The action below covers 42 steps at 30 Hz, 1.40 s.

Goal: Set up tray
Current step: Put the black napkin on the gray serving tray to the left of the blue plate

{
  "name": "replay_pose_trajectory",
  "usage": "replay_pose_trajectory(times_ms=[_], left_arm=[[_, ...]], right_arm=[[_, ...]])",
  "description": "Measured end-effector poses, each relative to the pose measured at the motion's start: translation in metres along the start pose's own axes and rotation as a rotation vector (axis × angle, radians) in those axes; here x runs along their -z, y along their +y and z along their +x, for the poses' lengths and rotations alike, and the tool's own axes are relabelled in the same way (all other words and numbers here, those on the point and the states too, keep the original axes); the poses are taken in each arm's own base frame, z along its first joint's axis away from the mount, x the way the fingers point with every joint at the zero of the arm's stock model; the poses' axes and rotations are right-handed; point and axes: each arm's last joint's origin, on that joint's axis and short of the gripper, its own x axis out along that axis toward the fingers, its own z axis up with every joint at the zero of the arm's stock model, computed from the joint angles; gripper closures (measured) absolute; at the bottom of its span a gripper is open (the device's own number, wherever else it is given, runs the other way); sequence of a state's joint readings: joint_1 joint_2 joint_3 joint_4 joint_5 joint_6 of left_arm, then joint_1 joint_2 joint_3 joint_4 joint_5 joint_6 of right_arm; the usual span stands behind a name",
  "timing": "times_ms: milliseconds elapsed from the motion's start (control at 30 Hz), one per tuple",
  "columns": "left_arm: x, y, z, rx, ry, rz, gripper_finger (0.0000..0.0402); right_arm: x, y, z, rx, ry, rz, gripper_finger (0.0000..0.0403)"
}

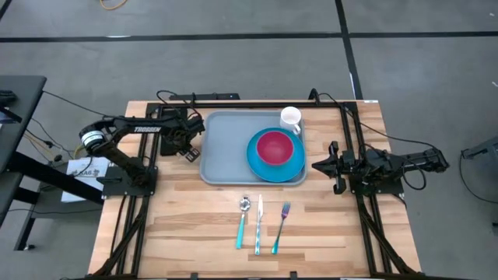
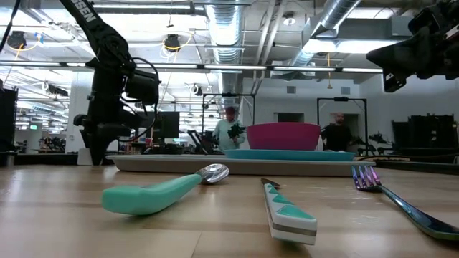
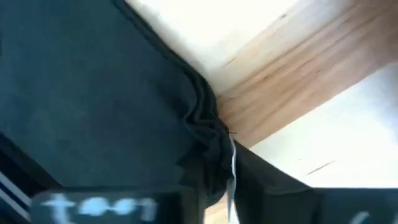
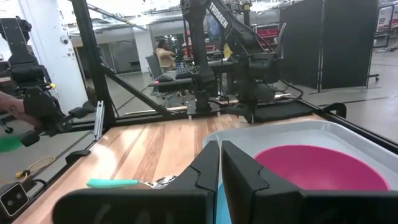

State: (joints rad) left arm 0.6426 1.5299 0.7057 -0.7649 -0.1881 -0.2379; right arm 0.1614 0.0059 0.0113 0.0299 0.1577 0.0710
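**Desk:** Where does the tray sit?

**Photographer:** The grey-blue tray (image 1: 226,152) lies flat on the wooden table (image 1: 187,225), toward its far side and centred between the two arms. On its right half rests a bright-blue plate (image 1: 294,166) with a pink bowl (image 1: 275,147) on it, and a white cup (image 1: 290,118) stands at the tray's far right corner.

**Desk:** And the cutlery?

**Photographer:** On the table nearer the front edge (clear of the tray): a teal-handled spoon (image 1: 242,220), a knife (image 1: 259,225) and a fork (image 1: 280,227), side by side.

**Desk:** The grippers?

**Photographer:** The left gripper (image 1: 189,148) is down at the edge of a dark cloth, left of the tray; its wrist camera shows the fingers drawn nearly together, but whether they pinch the cloth I cannot tell. The right gripper (image 1: 323,166) hovers beside the tray's right edge, fingers pressed together, holding nothing.
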Motion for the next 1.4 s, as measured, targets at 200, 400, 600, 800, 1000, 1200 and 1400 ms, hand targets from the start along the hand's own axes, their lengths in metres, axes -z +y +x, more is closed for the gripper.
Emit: replay_pose_trajectory(times_ms=[200,400,600,800,1000,1200,1400], left_arm=[[0.001,0.001,0.000,-0.028,0.001,-0.100,0.0392],[0.002,0.002,-0.007,0.021,-0.018,-0.233,0.0397],[-0.001,0.006,-0.034,0.087,-0.140,-0.348,0.0399],[-0.008,0.009,-0.065,0.212,-0.260,-0.436,0.0400],[-0.018,-0.006,-0.086,0.367,-0.390,-0.451,0.0401],[-0.021,-0.029,-0.096,0.420,-0.502,-0.416,0.0401],[-0.013,-0.048,-0.101,0.460,-0.506,-0.347,0.0401]], right_arm=[[0.000,0.000,0.000,0.000,0.000,0.000,0.0392],[0.000,0.000,0.000,0.000,0.000,0.000,0.0392],[0.000,0.000,0.000,0.000,0.000,0.000,0.0392],[0.000,0.000,0.000,0.000,0.000,0.000,0.0392],[0.000,0.000,0.000,0.000,0.001,0.000,0.0392],[0.000,0.000,0.000,0.000,0.000,0.000,0.0392],[0.000,0.000,0.000,0.000,0.000,0.000,0.0392]])
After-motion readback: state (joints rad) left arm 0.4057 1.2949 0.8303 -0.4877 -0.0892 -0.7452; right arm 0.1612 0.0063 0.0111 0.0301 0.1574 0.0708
